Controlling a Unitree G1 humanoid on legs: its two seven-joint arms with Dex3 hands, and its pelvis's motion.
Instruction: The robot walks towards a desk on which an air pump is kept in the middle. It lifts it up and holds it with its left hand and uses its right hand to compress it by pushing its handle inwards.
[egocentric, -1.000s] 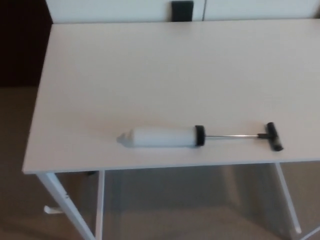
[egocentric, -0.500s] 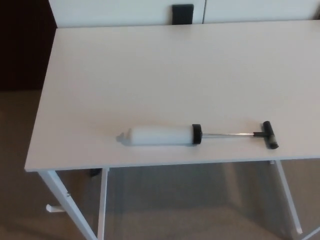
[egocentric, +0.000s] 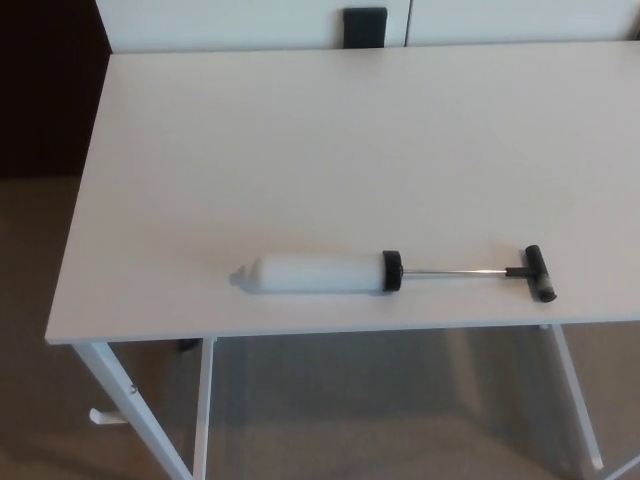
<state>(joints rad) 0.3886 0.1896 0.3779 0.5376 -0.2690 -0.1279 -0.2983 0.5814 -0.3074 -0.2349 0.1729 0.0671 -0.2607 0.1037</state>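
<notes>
An air pump (egocentric: 318, 273) lies flat on the white desk (egocentric: 300, 150), close to its front edge. Its white barrel points left, with a black collar (egocentric: 392, 271) at the right end. A thin metal rod (egocentric: 455, 271) is drawn out to the right and ends in a black T-handle (egocentric: 538, 273). Neither of my hands shows in the head view.
The desk's front edge (egocentric: 300, 332) runs just below the pump, with white legs (egocentric: 125, 405) under it and brown floor beneath. A black object (egocentric: 365, 27) stands against the white wall behind the desk's far edge. A dark area lies to the left.
The whole picture has shifted slightly, so the camera has moved. The pump lies where it was on the desk.
</notes>
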